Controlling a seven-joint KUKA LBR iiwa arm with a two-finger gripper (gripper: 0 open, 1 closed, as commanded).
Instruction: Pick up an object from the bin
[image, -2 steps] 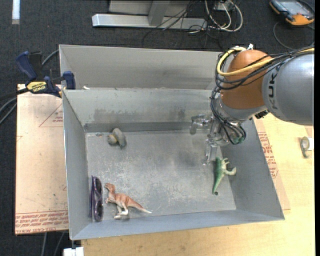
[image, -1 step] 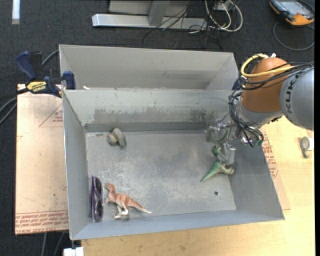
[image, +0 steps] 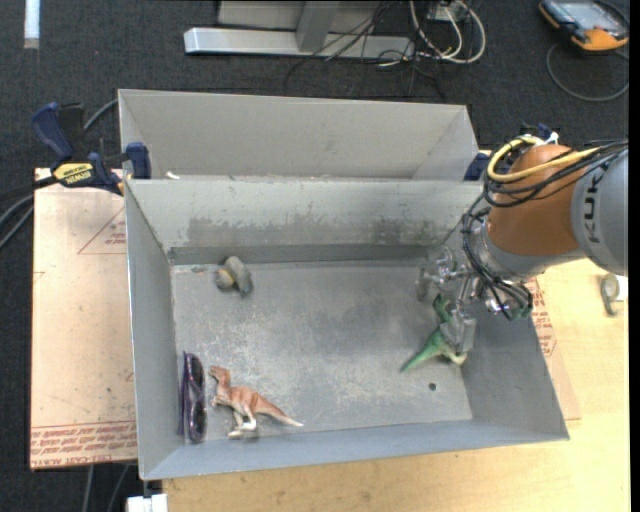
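My gripper (image: 452, 322) is low at the right side of the bin, close to the right wall. Between its fingers sits a green toy dinosaur (image: 432, 348). The toy is tilted, its upper part up among the fingers and its tail pointing down-left to the bin floor. The fingers look shut on it. The toy's upper part is partly hidden by the gripper.
An orange toy dinosaur (image: 247, 403) lies near the front left corner, with a dark purple oblong thing (image: 192, 397) beside it along the left wall. A small grey rounded lump (image: 235, 274) rests at the back left. The arm reaches in over the right rim.
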